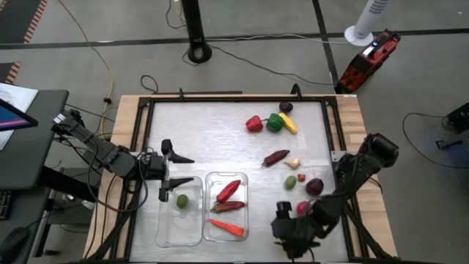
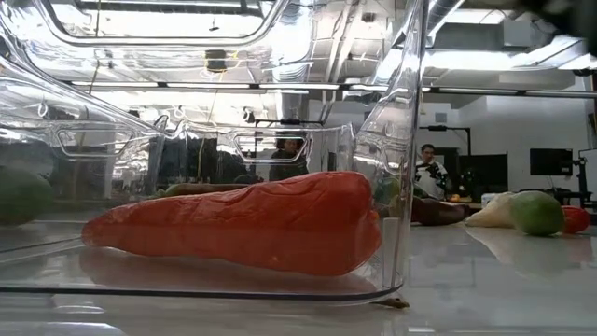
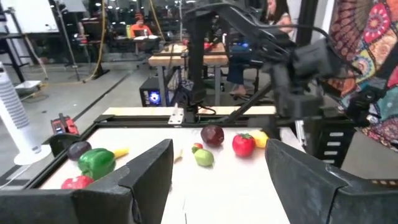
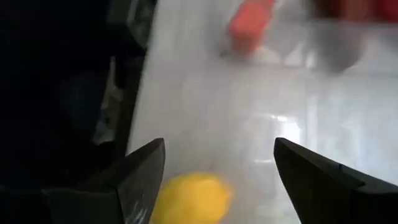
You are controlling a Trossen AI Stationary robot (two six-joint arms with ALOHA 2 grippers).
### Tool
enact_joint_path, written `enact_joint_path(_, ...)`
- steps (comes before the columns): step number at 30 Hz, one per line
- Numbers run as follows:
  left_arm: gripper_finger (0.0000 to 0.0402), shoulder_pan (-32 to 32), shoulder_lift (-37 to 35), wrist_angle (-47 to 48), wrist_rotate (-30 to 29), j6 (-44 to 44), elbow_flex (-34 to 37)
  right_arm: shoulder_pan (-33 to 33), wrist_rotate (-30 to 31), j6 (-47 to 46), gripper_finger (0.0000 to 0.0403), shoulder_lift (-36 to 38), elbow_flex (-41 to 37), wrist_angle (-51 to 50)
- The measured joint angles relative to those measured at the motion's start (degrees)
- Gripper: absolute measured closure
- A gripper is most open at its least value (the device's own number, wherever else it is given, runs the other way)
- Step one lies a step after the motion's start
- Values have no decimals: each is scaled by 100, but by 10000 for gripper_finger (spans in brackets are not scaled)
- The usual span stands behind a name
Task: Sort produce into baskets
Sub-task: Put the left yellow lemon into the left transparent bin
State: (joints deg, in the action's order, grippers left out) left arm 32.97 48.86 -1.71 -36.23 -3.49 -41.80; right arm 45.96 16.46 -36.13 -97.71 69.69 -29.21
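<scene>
left gripper: jaws spread wide, holding nothing, above the far end of the left bin
left bin: clear, rigid; one green round fruit inside
right bin: just beside the left bin; holds two red chillies and an orange carrot
right gripper: jaws apart, empty, well to the right of the right bin at the table's near edge
lemon: yellow, smooth, rounded; sits between the right gripper's fingers
handling: likely light, hard plastic, may roll; pinch across the middle
loose produce: red tomato, dark plum-like fruit, green pepper, farther right of the bins

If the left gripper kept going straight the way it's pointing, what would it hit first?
Probably the right arm, across the table ahead of the open left gripper, with the small green fruit and red tomato below its path; depth is hard to judge.
</scene>
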Motion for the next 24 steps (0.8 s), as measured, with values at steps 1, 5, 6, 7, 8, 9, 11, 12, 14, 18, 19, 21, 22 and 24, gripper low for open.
enact_joint_path(1, 159, 0, 0, 16, -39, -25, 0, 58, -10, -114, 64, -35, 0, 65)
enact_joint_path(5, 159, 0, 0, 142, -208, -67, 0, 232, -169, -684, 29, -211, 9, 40)
enact_joint_path(6, 159, -2, 1, 150, -218, -67, 0, 263, -177, -812, 21, -269, 8, 0)
enact_joint_path(7, 159, -2, 2, 150, -219, -62, 0, 297, -183, -916, 13, -305, 4, -16)
enact_joint_path(8, 159, -2, 2, 146, -221, -39, 0, 335, -181, -989, 8, -352, 6, -30)
enact_joint_path(9, 159, -4, 2, 146, -223, -24, 0, 376, -167, -1057, 6, -389, 9, -48)
enact_joint_path(11, 159, -4, 2, 146, -278, 21, 0, 438, -152, -1124, 8, -494, 7, -115)
enact_joint_path(12, 159, -4, 2, 146, -327, 51, 0, 477, -103, -1175, 11, -563, 4, -132)
enact_joint_path(14, 159, -6, 0, 144, -367, 82, 0, 532, 53, -1276, 17, -636, 4, -151)
enact_joint_path(18, 159, -9, 0, 138, -371, 234, 0, 670, 355, -1425, 24, -832, 11, -163)
enact_joint_path(19, 159, -9, 0, 138, -371, 276, 0, 700, 446, -1465, 25, -877, 8, -186)
enact_joint_path(21, 159, -9, 0, 134, -391, 324, 0, 736, 545, -1490, 26, -1020, 7, -206)
enact_joint_path(22, 159, -9, 0, 122, -432, 344, 0, 736, 560, -1492, 26, -1100, 8, -207)
enact_joint_path(24, 159, -9, 0, 111, -536, 354, 0, 736, 558, -1498, 27, -1252, 9, -228)
